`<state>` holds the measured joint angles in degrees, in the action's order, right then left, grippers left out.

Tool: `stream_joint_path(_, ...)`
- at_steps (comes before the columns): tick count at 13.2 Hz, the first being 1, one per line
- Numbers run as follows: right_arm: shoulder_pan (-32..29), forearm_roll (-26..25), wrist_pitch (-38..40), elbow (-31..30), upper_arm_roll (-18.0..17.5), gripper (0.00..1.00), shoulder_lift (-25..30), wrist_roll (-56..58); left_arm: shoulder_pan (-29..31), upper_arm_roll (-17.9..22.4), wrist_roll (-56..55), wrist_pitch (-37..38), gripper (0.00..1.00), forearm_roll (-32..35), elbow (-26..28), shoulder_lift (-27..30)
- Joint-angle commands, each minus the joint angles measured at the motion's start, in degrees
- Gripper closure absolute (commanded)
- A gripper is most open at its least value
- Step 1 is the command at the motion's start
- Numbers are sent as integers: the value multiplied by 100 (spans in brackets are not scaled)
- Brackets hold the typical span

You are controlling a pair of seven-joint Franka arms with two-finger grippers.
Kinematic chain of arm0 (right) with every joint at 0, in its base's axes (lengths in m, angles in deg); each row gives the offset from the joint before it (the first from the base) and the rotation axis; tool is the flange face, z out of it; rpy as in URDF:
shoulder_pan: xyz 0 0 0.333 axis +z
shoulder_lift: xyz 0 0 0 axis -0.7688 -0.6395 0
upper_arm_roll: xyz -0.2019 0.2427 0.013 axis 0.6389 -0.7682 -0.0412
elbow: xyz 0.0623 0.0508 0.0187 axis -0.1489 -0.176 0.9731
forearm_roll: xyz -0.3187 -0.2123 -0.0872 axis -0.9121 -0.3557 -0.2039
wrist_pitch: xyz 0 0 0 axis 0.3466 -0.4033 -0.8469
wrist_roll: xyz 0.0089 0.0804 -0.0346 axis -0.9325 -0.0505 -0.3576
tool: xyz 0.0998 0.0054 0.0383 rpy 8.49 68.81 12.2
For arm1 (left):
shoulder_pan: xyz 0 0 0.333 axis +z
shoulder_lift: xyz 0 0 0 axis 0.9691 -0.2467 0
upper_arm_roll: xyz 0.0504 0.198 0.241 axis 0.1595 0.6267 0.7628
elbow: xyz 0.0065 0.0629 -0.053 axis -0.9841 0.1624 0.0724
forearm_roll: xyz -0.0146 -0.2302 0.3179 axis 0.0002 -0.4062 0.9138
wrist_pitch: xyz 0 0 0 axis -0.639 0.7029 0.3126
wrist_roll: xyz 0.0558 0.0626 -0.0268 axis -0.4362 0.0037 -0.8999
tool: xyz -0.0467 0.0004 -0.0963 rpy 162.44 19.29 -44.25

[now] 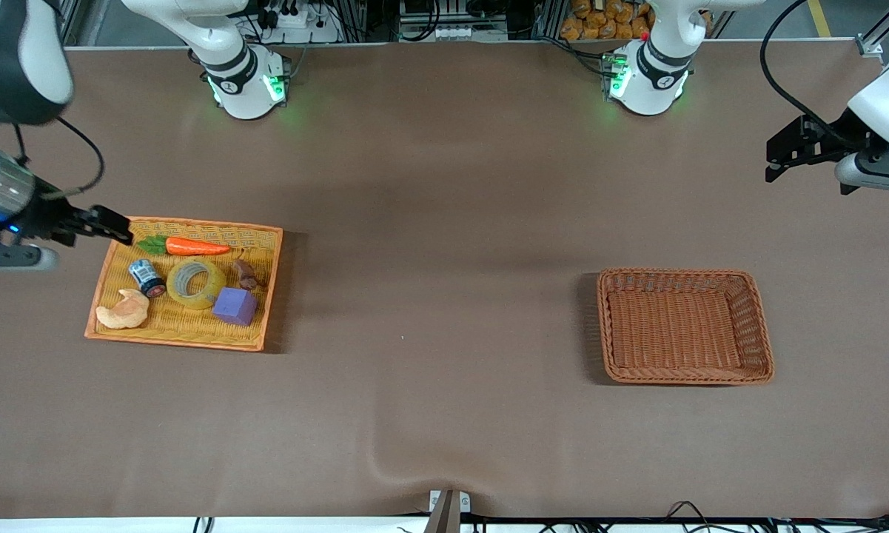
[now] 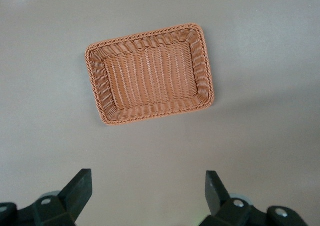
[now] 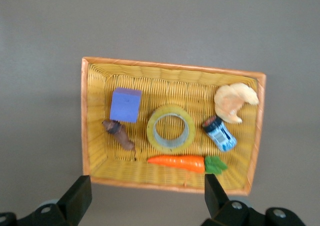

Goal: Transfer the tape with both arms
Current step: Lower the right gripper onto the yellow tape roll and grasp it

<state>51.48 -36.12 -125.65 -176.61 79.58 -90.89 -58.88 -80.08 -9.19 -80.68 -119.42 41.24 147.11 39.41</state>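
Note:
The tape [image 1: 196, 283], a translucent yellow ring with a greyish core, lies flat in the middle of a yellow wicker tray [image 1: 176, 340] at the right arm's end of the table. In the right wrist view the tape [image 3: 171, 128] lies in the tray [image 3: 170, 66] among other items. My right gripper [image 1: 115, 226] hangs open and empty over the tray's corner by the carrot; its jaws [image 3: 147, 188] stand wide apart. My left gripper [image 1: 777, 159] hangs open and empty over bare table at the left arm's end, its jaws [image 2: 148, 186] wide apart.
In the tray around the tape lie a toy carrot [image 1: 196, 246], a purple cube [image 1: 235, 305], a croissant [image 1: 123, 311], a small blue can [image 1: 146, 277] and a small brown piece [image 1: 246, 274]. An empty brown wicker basket [image 1: 685, 377] sits toward the left arm's end, also in the left wrist view [image 2: 150, 118].

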Motion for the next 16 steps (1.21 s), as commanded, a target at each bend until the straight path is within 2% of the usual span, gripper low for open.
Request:
stream_joint_path(1, 26, -4, -742, -817, 3, 0, 97, 208, 14, -14, 223, -54, 0, 74, 118, 132)
stream_joint_path(3, 262, -74, -1137, -1133, 3, 0, -78, 410, 14, -14, 223, -54, 0, 74, 118, 132)
stream_joint_path(6, 255, -65, -2139, -1784, 3, 0, -341, 663, 23, -14, 180, -54, 0, 65, 118, 132)
stream_joint_path(11, -229, 339, -2589, -1881, 3, 0, -1062, 2448, 32, 12, 267, -45, 0, -58, 39, 123)
stream_joint_path(13, -167, 348, -2721, -2004, 3, 0, -1221, 2564, 23, 12, 267, -45, 0, -58, 30, 123)
stream_joint_path(16, -141, 348, -3528, -2513, -15, 0, -1318, 2599, 32, 30, 250, -45, 0, -40, 39, 115)
